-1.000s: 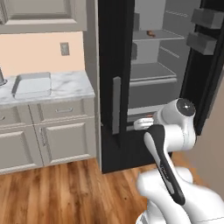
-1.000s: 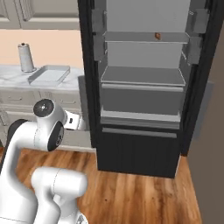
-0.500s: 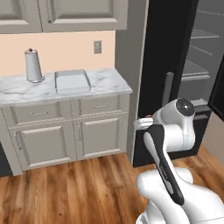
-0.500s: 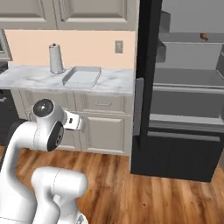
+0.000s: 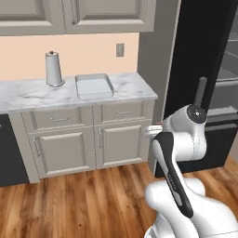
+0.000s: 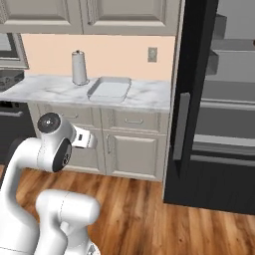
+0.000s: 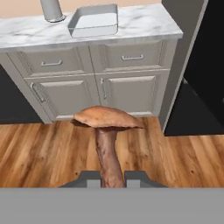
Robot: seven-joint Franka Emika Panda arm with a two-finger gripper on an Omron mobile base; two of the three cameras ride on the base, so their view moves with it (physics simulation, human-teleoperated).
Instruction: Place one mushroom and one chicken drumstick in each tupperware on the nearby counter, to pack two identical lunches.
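In the hand view a mushroom (image 7: 107,131) with a tan-brown cap and a darker reddish-brown stem stands between my two fingertips; my gripper (image 7: 112,178) is shut on its stem. The hand is tucked close to my body, seen as the gripper (image 6: 85,139) in the right base view and the gripper (image 5: 151,132) in the left base view. One light grey tupperware (image 5: 94,85) (image 6: 109,88) (image 7: 94,20) lies on the white marble counter (image 5: 28,93) (image 6: 45,89) (image 7: 144,22), well ahead of the gripper. I see no drumstick.
A tall grey cylinder (image 5: 54,69) (image 6: 78,67) with a brown knob stands left of the tupperware. Grey-beige cabinets (image 5: 116,142) sit under the counter. The black fridge's open door (image 6: 191,99) rises at the right. A dark appliance (image 5: 7,153) stands at the far left; the wooden floor (image 7: 43,153) lies below.
The base has driven and turned away from the open fridge toward the counter, so the whole scene has shifted right. The arm keeps its tucked pose.
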